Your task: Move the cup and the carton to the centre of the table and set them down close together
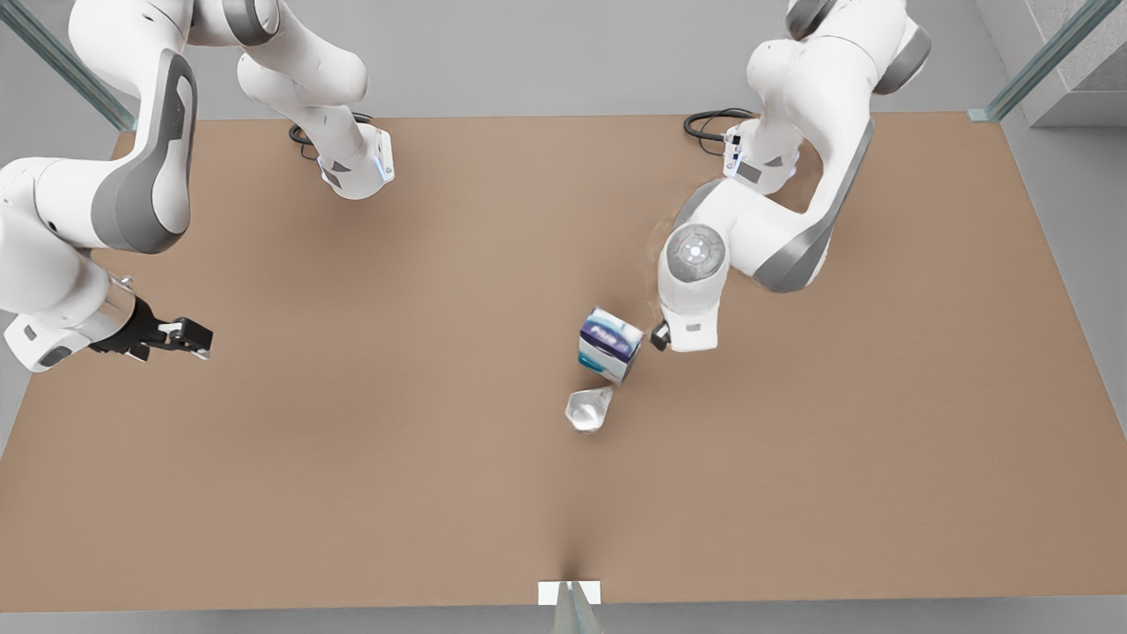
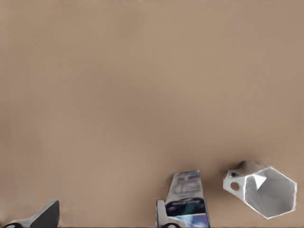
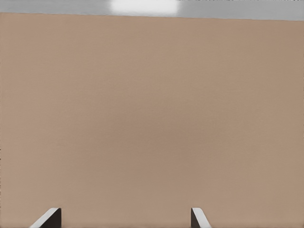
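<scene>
Cup (image 1: 588, 410) just beside carton (image 1: 609, 343), both near table (image 1: 352, 458) centre; left gripper (image 1: 662, 335) at carton's side, fingers spread, apparently released; right gripper (image 1: 180, 339) waits well apart, spread, empty.

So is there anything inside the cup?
Empty. The left wrist view looks straight into the cup, and only its bare grey inner walls show.

Bright, even, diffuse light, soft faint shadows on the table (image 1: 352, 458) beneath the arms, mild sheen on the cup (image 1: 588, 410), pale glare patch beyond the table's far edge, slightly soft wrist views
</scene>
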